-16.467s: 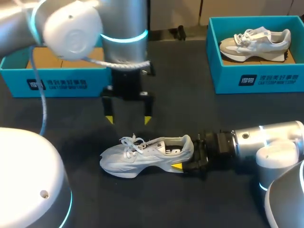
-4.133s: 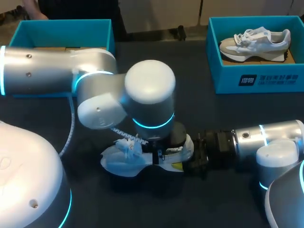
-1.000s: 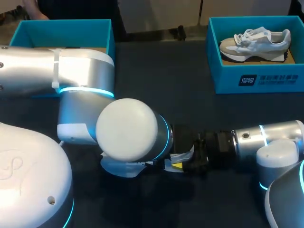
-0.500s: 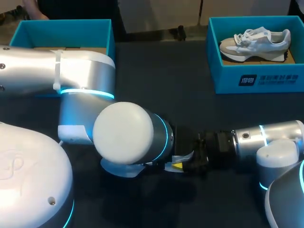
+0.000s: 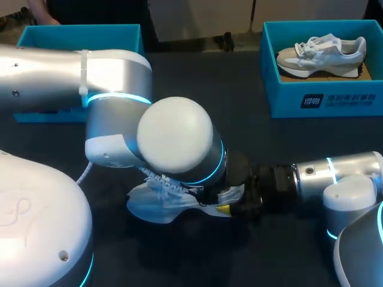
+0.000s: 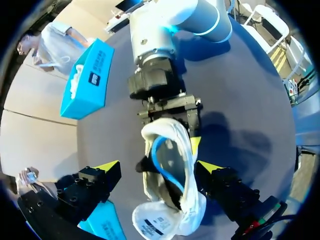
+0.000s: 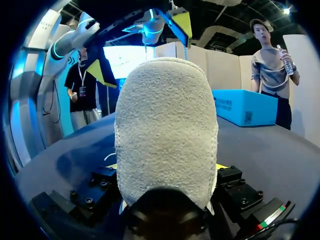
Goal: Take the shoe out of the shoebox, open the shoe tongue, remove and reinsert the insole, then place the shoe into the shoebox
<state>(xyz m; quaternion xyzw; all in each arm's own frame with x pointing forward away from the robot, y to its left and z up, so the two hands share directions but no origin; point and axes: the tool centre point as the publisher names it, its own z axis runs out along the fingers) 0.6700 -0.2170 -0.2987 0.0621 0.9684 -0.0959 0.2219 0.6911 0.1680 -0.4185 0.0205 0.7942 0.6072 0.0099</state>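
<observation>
Shifted toward the right tool in the last half second, the left arm's round joint now leaves the laces uncovered. The left tool is held wide above the shoe, one yellow tip at each side of the opening, and nothing is gripped. The heel is clamped from both sides by the right tool, so the shoe is kept on its sole on the desk, out of both boxes. A blue-edged insole is seen inside, so its removal is judged not yet done. A second shoe is kept in the right box. The left box is largely hidden by the arm and its contents cannot be told.
</observation>
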